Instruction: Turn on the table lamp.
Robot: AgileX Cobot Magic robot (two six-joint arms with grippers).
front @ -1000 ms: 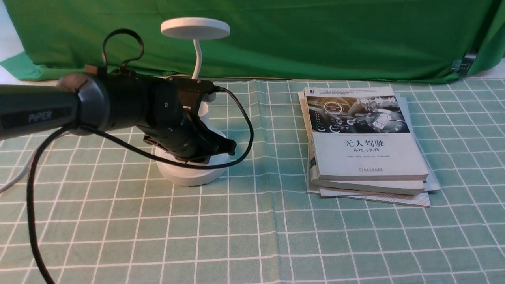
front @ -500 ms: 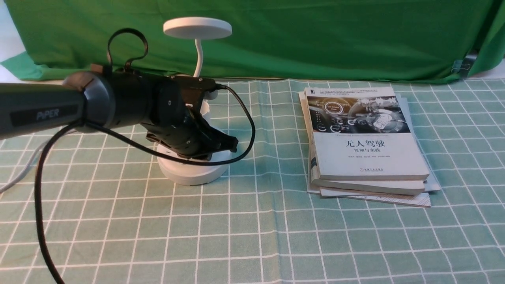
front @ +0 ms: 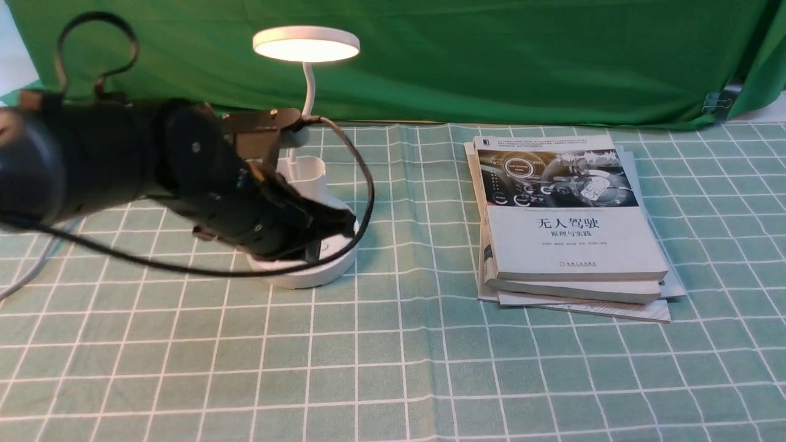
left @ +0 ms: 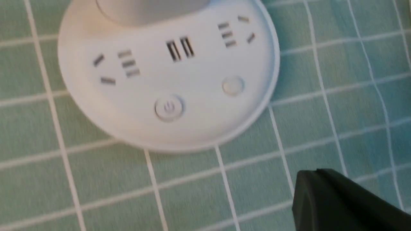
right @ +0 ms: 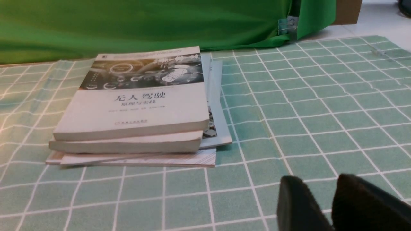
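The white table lamp stands at the left-middle of the cloth, and its flat disc head (front: 306,44) glows with warm light above the thin gooseneck (front: 305,92). The cup holder (front: 307,175) and round base (front: 322,270) are partly hidden behind my left arm. In the left wrist view the base (left: 167,73) shows its sockets, a power button (left: 169,108) and a second button (left: 232,86). My left gripper (front: 344,224) (left: 308,175) is shut and empty, its tip just off the base, touching neither button. My right gripper (right: 318,181) is open and empty over bare cloth.
A stack of books (front: 565,215) (right: 138,102) lies right of the lamp. A green backdrop (front: 491,61) hangs behind the table, with a binder clip (front: 715,101) at its right. The lamp's white cord (front: 31,270) trails off left. My arm's black cable (front: 368,184) loops beside the base.
The lamp head, dark in both earlier frames, is now lit. My left arm has risen, and the gripper tip has come away from the base.
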